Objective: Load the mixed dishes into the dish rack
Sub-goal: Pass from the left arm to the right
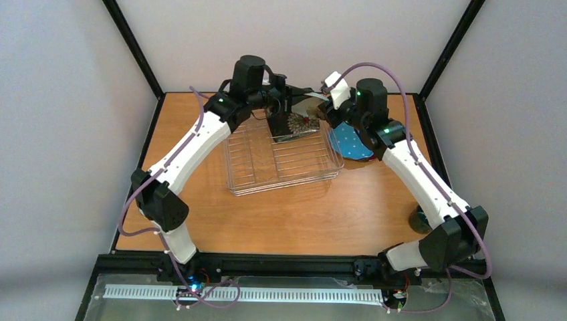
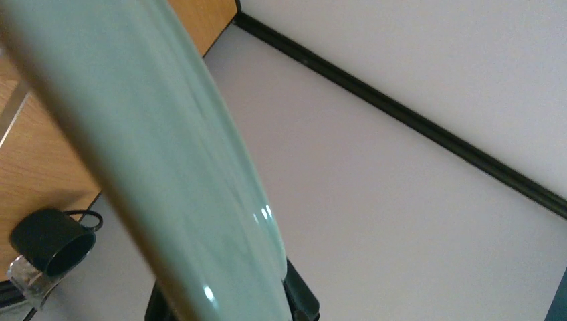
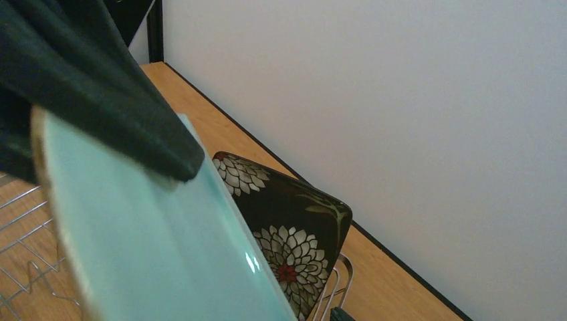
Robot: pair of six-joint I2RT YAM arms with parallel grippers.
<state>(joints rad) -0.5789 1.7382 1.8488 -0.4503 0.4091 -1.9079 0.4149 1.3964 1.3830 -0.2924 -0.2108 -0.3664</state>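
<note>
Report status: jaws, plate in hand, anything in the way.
Left jaws shut on pale mint plate at dish rack. Right jaws wide, finger on it. Black square floral plate racked alongside.

Glossy glaze on pale mint plate [image 2: 200, 167] between jaws, black square floral plate [image 3: 294, 227] beyond; dish rack [image 1: 267, 167] shiny metal wire; table [image 1: 301, 221] matt wood.

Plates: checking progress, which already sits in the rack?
The black square floral plate, standing in it; the pale mint plate is held, the blue dotted plate lies outside.
</note>
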